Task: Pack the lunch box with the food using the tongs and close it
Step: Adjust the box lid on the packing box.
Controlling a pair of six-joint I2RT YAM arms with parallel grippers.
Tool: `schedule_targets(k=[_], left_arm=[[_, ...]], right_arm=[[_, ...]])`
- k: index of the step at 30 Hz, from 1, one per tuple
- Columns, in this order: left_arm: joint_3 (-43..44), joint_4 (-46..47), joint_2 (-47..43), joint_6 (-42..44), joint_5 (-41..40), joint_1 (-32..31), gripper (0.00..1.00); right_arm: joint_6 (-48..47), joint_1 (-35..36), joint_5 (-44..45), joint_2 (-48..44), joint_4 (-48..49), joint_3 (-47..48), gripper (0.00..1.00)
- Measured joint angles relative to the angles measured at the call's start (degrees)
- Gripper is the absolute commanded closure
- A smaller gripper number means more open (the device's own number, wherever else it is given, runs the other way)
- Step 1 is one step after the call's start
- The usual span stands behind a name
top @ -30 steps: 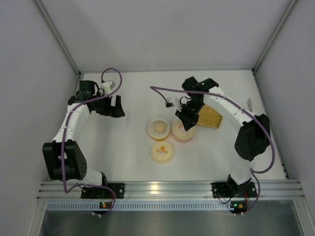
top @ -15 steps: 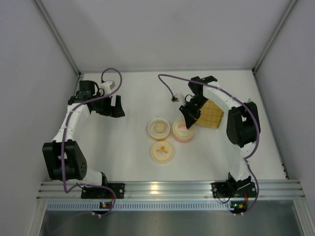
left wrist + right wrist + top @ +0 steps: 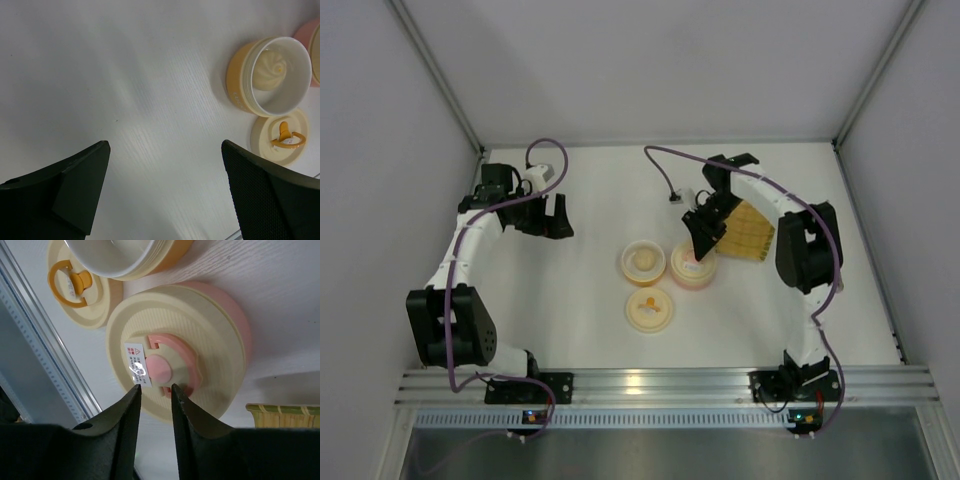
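Observation:
The lunch box is two round tubs. The pink tub (image 3: pixel 690 274) wears its cream lid (image 3: pixel 200 320) with a pink knob (image 3: pixel 164 367). The cream-yellow tub (image 3: pixel 625 263) stands open with a whitish ball of food (image 3: pixel 644 261) inside. Its own lid (image 3: pixel 649 309), with an orange handle, lies flat in front of it. My right gripper (image 3: pixel 704 238) hovers just over the pink tub's lid, jaws a little apart at the knob (image 3: pixel 156 388) with nothing between them. My left gripper (image 3: pixel 549 216) stands wide open over bare table at the far left. The tongs are out of view.
A flat yellow ribbed tray (image 3: pixel 752 234) lies right of the pink tub, partly under my right arm. White walls enclose the table at the back and both sides. A metal rail (image 3: pixel 660 382) runs along the near edge.
My right gripper was shut over the pink tub and has parted its jaws, leaving the lid on the tub. The right arm's elbow swung up and back. The left arm has not moved.

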Motion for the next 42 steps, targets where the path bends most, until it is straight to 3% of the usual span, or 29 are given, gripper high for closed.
schedule_targets(k=[4,13,18,23,25,26,27,29,36,42], left_arm=[[0.00,0.00,0.00,0.00,0.00,0.00,0.02],[0.00,-0.04,-0.02,-0.02,0.00,0.00,0.02],[0.00,-0.07,-0.04,0.00,0.00,0.00,0.02],[0.00,-0.09,-0.09,-0.02,0.00,0.00,0.02],[0.00,-0.13,-0.22,-0.02,-0.04,0.00,0.02],[0.00,-0.17,-0.33,-0.04,-0.04,0.00,0.02],[0.00,-0.20,-0.42,-0.07,-0.07,0.00,0.02],[0.00,-0.24,-0.59,-0.13,-0.22,0.00,0.02],[0.00,-0.35,-1.81,-0.37,-0.61,0.00,0.02],[0.00,-0.33,-2.49,-0.35,-1.01,0.00,0.02]], right_arm=[[0.61,-0.42,-0.72,0.00,0.20,-0.11,0.53],[0.76,-0.46,-1.95,-0.44,0.13,-0.17,0.48],[0.74,-0.15,-0.76,-5.11,0.87,-2.05,0.47],[1.11,2.80,5.99,-16.83,6.60,-8.04,0.36],[1.38,5.70,9.94,-20.76,9.46,-10.95,0.27],[1.44,7.61,12.41,-22.21,10.82,-12.39,0.15],[1.60,9.57,14.58,-23.10,12.31,-13.79,0.09],[1.99,12.61,18.67,-23.39,14.84,-16.09,0.07],[4.31,15.10,28.39,-21.77,20.90,-20.37,0.08],[4.90,15.13,30.60,-20.35,24.13,-20.37,0.12]])
